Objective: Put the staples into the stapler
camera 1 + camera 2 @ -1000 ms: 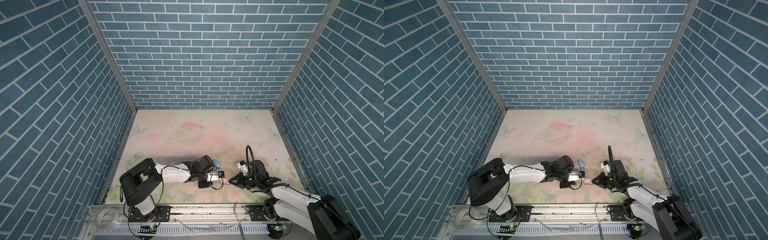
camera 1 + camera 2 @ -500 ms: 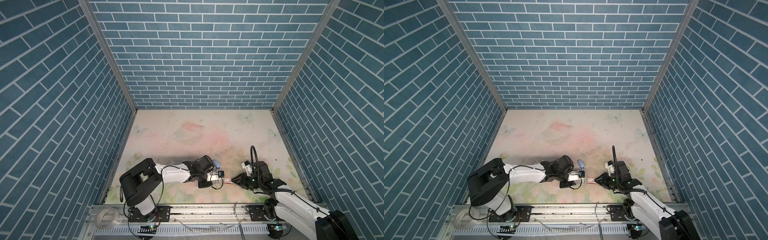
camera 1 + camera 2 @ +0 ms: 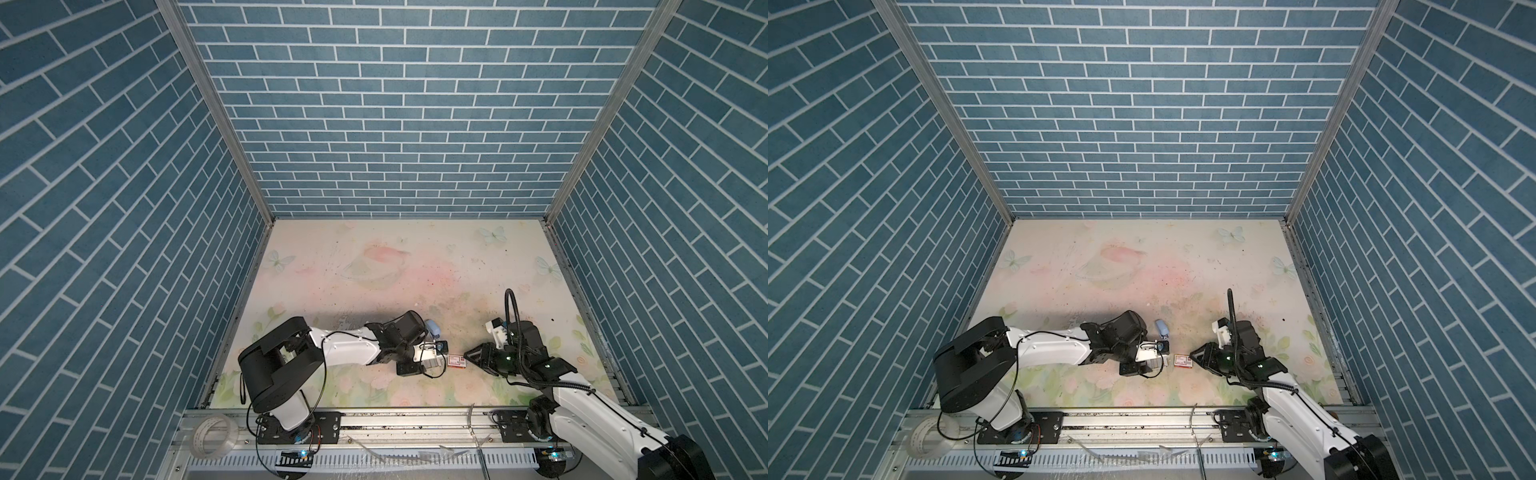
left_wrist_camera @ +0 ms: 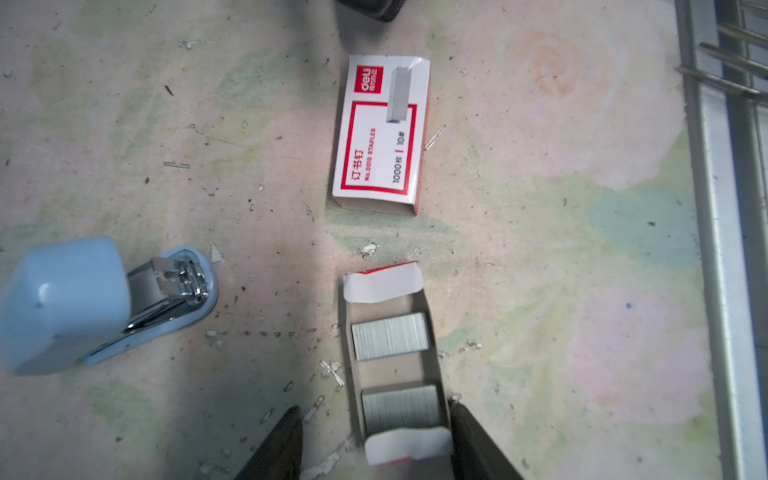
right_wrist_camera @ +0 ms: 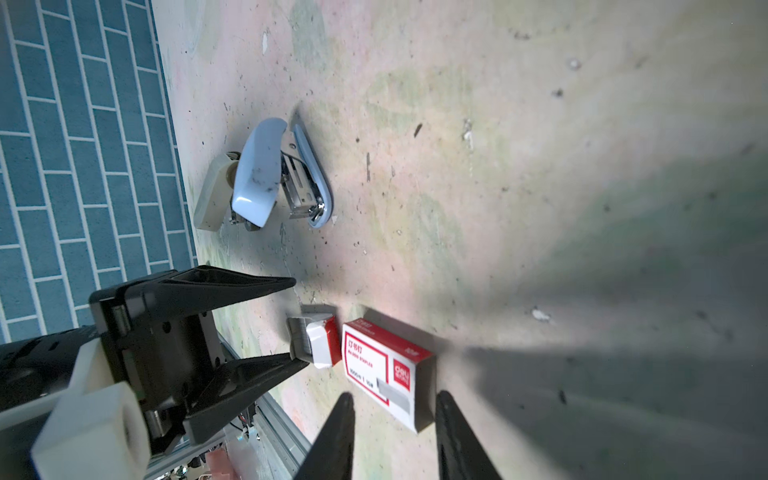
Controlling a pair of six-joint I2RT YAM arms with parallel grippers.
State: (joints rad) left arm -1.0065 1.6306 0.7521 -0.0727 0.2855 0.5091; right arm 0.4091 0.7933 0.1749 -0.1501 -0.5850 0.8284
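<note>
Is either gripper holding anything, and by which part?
Nothing is held: left gripper stands open astride the staple tray, right gripper open just short of the box sleeve.

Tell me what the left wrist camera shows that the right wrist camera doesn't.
Only the left wrist view looks down into the open tray, showing two separate blocks of staples. Only the right wrist view shows the blue brick wall, the open right gripper, and the whole body of the left gripper. Both show the blue stapler, the red-and-white box sleeve and the tray.
</note>
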